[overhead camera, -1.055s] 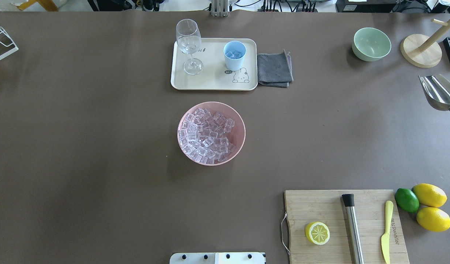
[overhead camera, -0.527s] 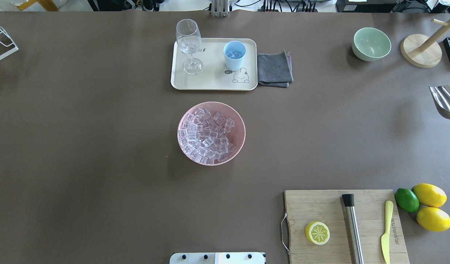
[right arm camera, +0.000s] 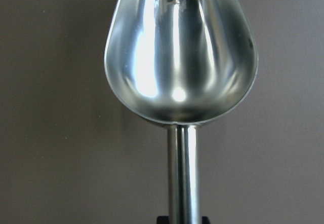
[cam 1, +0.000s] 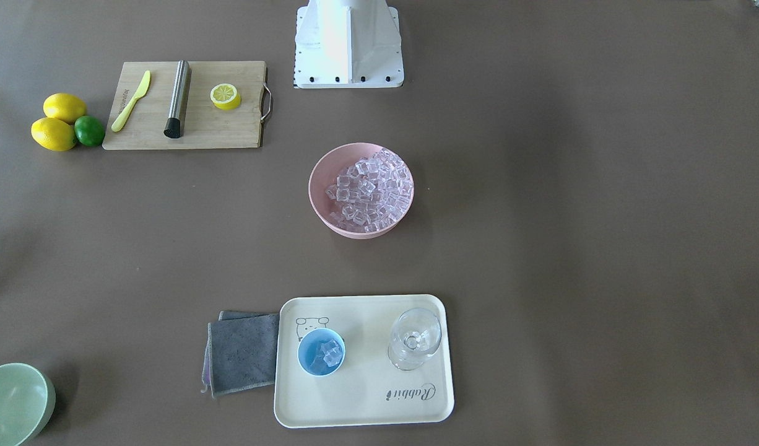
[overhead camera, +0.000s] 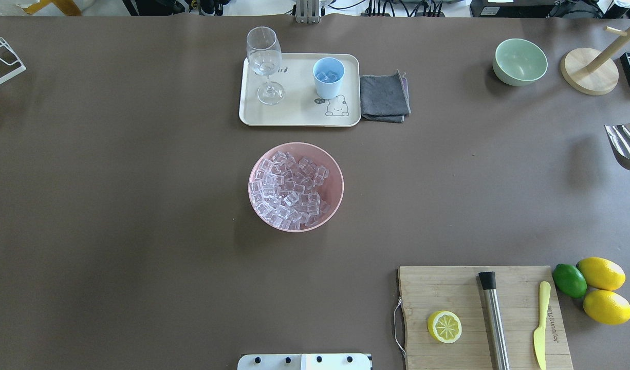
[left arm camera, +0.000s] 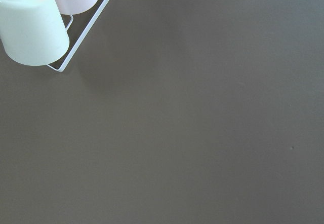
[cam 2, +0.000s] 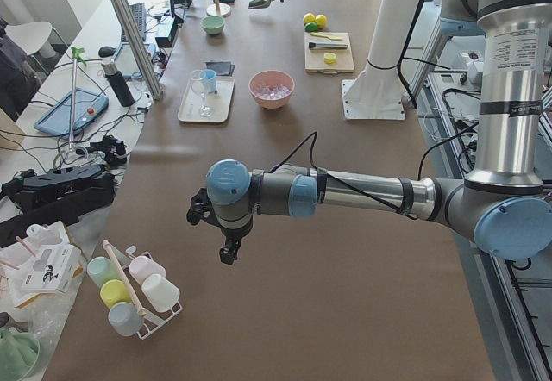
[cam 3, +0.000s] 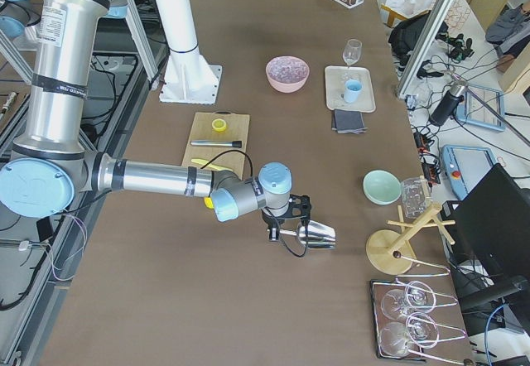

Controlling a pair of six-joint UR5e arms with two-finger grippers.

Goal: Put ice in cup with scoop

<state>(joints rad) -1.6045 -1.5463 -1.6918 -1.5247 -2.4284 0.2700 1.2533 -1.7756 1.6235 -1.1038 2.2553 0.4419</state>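
Holding the scoop [right arm camera: 179, 57] by its short straight handle, my right end effector [cam 3: 280, 229] is closed on the tube. In the right wrist view the handle runs down into the dark fingers at the bottom edge. The trough is deep, rounded, mirror-bright steel, w/ nothing in it. In the overhead view only its front lip pokes in at the right edge, mid-height, above the matte brown desk [overhead camera: 140, 205] w/ a soft shadow beside it.

My left end effector [cam 2: 226, 252] hangs over bare desk at centre-left of the left side view, near a wire rack [left arm camera: 83, 39] of upturned pastel mugs. Can't tell if it's wide or narrow; the left wrist cam shows no fingers.

Most of the ice [overhead camera: 289, 192], small glassy cubes, is heaped in a round pink bowl [overhead camera: 335, 169] at centre frame. A few cubes sit inside the cup [overhead camera: 328, 90], a small smooth light-blue cylinder standing upright on the right half of a cream rounded-corner tray [overhead camera: 294, 115], upper centre. A clear stemmed glass [overhead camera: 264, 56] stands on the tray's left half. A folded grey cloth [overhead camera: 384, 97] touches the tray's right edge.

Upper right: pale green bowl [overhead camera: 520, 61]. Lower right: a bamboo board [overhead camera: 448, 288] w/ a lemon half [overhead camera: 444, 326], a steel rod [overhead camera: 495, 324] w/ a black tip and a yellow knife [overhead camera: 540, 329]. A lime [overhead camera: 569, 280] and 2 lemons [overhead camera: 601, 273] lie just beside it.
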